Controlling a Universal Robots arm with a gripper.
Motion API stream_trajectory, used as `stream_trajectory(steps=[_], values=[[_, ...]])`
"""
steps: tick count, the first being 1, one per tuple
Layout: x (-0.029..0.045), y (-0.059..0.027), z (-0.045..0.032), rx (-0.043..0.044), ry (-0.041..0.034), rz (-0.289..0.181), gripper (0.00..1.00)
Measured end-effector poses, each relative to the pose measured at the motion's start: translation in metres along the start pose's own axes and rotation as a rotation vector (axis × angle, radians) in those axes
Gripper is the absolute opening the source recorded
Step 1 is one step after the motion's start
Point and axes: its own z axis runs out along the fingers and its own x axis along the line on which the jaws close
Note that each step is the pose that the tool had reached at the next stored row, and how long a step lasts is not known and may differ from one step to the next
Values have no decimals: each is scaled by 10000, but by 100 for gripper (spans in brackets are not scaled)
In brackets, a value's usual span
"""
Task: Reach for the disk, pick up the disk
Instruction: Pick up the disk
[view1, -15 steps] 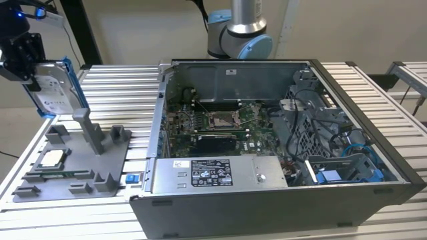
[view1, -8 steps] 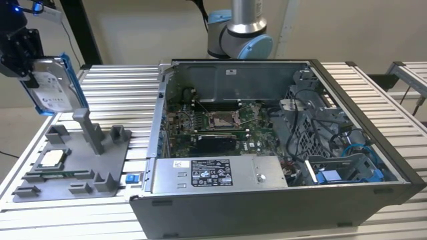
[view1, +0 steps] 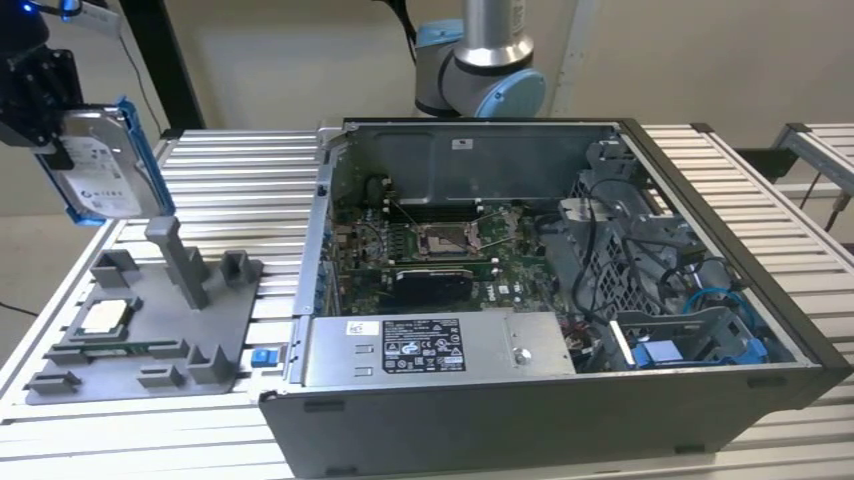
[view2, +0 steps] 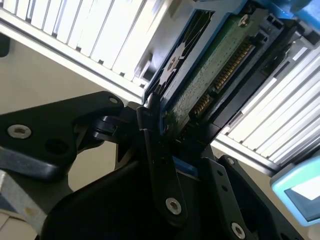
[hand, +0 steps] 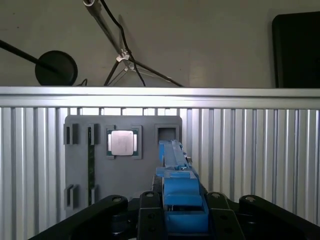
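The end effector (view1: 56, 150) pinches the one disk (view1: 107, 175) in the air, clear of one grey fixture (view1: 147, 330), one processor chip (view1: 104, 316) and one open computer case (view1: 534, 420) on the counter (view1: 227, 170).

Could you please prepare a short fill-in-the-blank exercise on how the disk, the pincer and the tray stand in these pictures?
1. The pincer is shut on the disk, whose plastic bracket is bright ___.
2. The processor chip lies in the ___ fixture tray.
3. In the exterior view, that tray lies on the view's ___ of the computer case.

Missing words: blue; grey; left.
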Motion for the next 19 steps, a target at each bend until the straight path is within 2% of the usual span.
stream_trajectory(steps=[15,19], values=[[-4,8,-150,-1,0,-1,0],[-5,12,-211,1,1,0,0]])
